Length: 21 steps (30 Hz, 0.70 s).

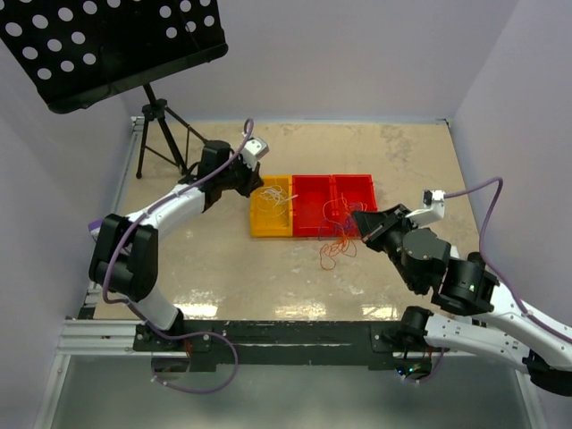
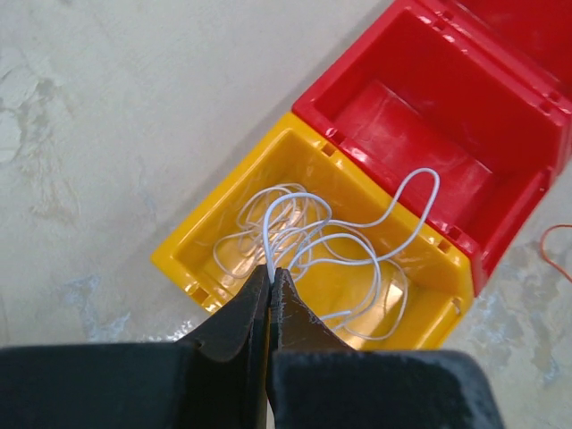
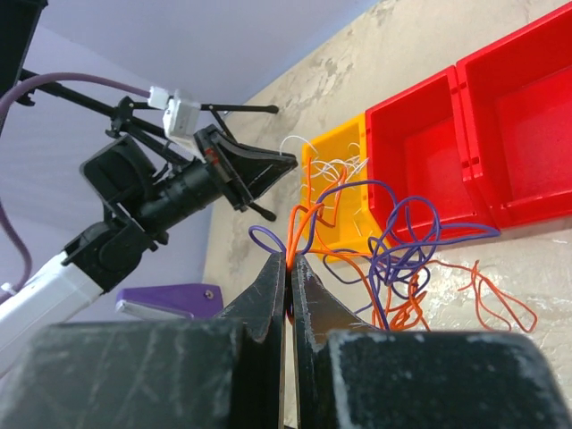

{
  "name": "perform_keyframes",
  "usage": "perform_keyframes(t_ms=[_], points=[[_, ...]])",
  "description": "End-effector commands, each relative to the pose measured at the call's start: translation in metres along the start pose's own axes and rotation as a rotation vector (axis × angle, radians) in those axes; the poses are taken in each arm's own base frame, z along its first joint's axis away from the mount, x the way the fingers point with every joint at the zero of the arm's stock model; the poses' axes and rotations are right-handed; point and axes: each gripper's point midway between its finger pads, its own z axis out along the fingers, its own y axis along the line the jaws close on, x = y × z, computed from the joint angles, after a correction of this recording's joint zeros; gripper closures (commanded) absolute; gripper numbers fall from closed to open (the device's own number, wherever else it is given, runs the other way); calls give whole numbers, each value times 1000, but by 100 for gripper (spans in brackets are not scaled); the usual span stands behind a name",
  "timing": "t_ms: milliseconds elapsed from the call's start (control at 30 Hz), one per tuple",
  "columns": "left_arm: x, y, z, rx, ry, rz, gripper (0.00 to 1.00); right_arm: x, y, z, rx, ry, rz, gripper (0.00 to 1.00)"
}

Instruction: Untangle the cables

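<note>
My left gripper point(image 2: 270, 271) is shut on a white cable point(image 2: 340, 237) whose loops lie in the yellow bin point(image 2: 192, 241); one loop hangs over the bin's wall toward the red bin point(image 2: 420, 134). From above, the left gripper point(image 1: 253, 184) hangs over the yellow bin point(image 1: 261, 223). My right gripper point(image 3: 289, 261) is shut on orange and purple cables point(image 3: 393, 259), a tangle hanging from the jaws down to the table in front of the red bins. From above, the right gripper point(image 1: 359, 218) sits by the red bins with the orange tangle point(image 1: 335, 246) below it.
Two red bins point(image 1: 332, 204) stand in a row to the right of the yellow one. A black music stand point(image 1: 107, 49) on a tripod stands at the back left. A purple piece can be seen beyond my right gripper.
</note>
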Motion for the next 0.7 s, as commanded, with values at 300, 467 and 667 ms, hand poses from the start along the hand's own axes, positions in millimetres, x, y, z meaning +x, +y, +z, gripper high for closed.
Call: perform_keyframes(t_ms=[300,467,667], points=[[14,15,37,-206,26,31,97,8,3,1,-17,26,35,100],[21,12,40,-209,64,64,66,11,2,1,-14,37,31,100],[-7,6,23,-197,25,90,37,17,-1,4,-4,47,20,100]])
